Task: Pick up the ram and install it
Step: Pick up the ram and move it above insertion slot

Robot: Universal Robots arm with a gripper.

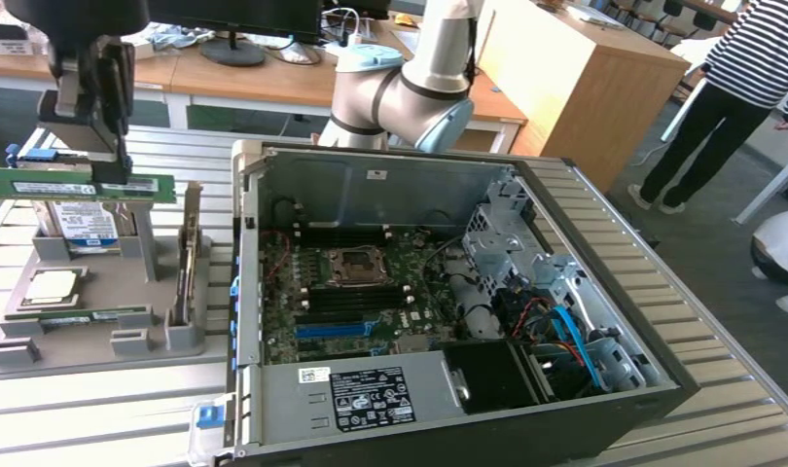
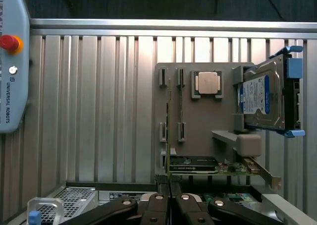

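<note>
Right now the fingers (image 1: 113,173) are squeezed tight on the ram (image 1: 37,183). The ram is a long, thin green stick with a white label. It hangs flat in the air, above the grey holder (image 1: 70,360) on the exterior view's left. Nothing but the fingers touches it. They grip it closer to one end, so most of the stick pokes out toward the exterior view's left.

The grey holder sits on the ribbed metal bench (image 1: 83,418). A hard drive (image 1: 83,224) with a blue label stands in it, just under the ram. A square silver chip (image 1: 51,285) lies flat in front of the drive. Another green stick (image 1: 89,316) lies in its own slots near the front of the holder. A card (image 1: 187,258) stands on its edge on the side of the holder nearest the computer.

The computer case (image 1: 368,185) lies open on the bench, just beside the holder, on the exterior view's right. Inside it is a green board (image 1: 368,302) with lots of little parts. The ram is well apart from that board and has not been put in.

The robot arm (image 1: 401,92) bends behind the case. A person (image 1: 758,58) in a striped top stands far back on the exterior view's right.

In the wrist view the fingers (image 2: 166,185) pinch the ram (image 2: 170,136), which shows edge-on as a thin line. A grey control pad (image 2: 11,61) with a red button lies on the bench, well apart from the holder.
</note>
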